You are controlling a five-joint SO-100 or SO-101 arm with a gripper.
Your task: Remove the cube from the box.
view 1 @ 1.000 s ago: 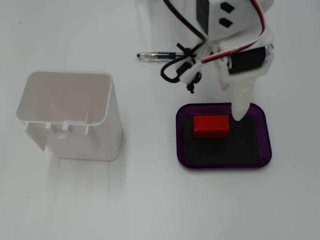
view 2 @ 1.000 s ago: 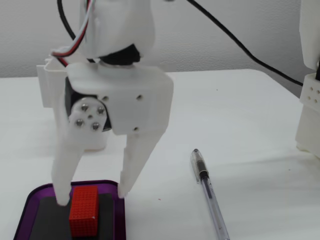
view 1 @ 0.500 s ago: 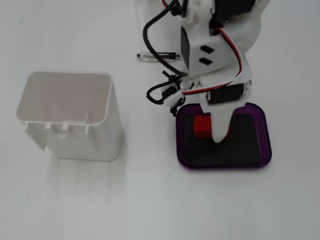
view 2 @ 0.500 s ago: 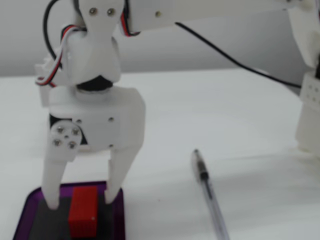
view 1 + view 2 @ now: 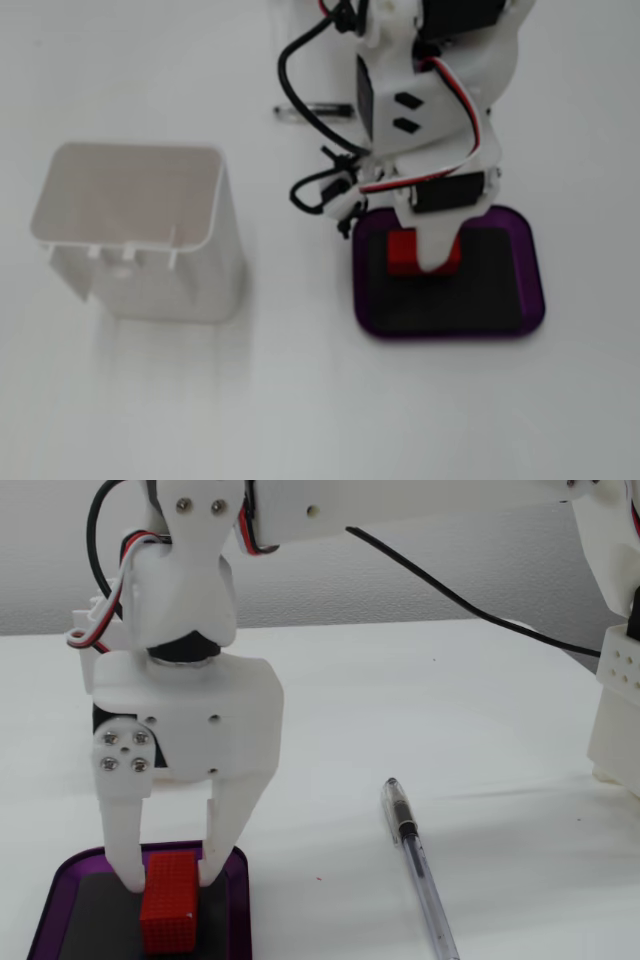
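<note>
— Where do we stand with the red cube (image 5: 168, 901)?

— It lies inside the purple tray (image 5: 238, 895), on the black floor, toward the tray's edge nearest the arm in a fixed view (image 5: 402, 250). Our gripper (image 5: 170, 879) is down over it, one white finger (image 5: 122, 845) on each side of the block. The jaws look closed against it, or very nearly; we cannot tell from either fixed view whether they are actually pressing.

— So what could go wrong from here?

— Mainly the grip. The fingertips seem to meet only the end of the cube nearest the arm, so if we lift with a shallow bite, the block may pivot and drop back into the tray. The ribbed faces should help friction, we judge.

— And the tray itself?

— It is light and shallow. If a fingertip is wedged against its rim, lifting could drag or tip the tray along with the cube.

— Anything else near the tray?

— A ballpoint pen (image 5: 417, 869) lies on the bench (image 5: 500, 730) beside the tray, and a tall white container (image 5: 140, 230) stands well apart from it on the other side. A low swing out of the tray could knock the pen.
</note>
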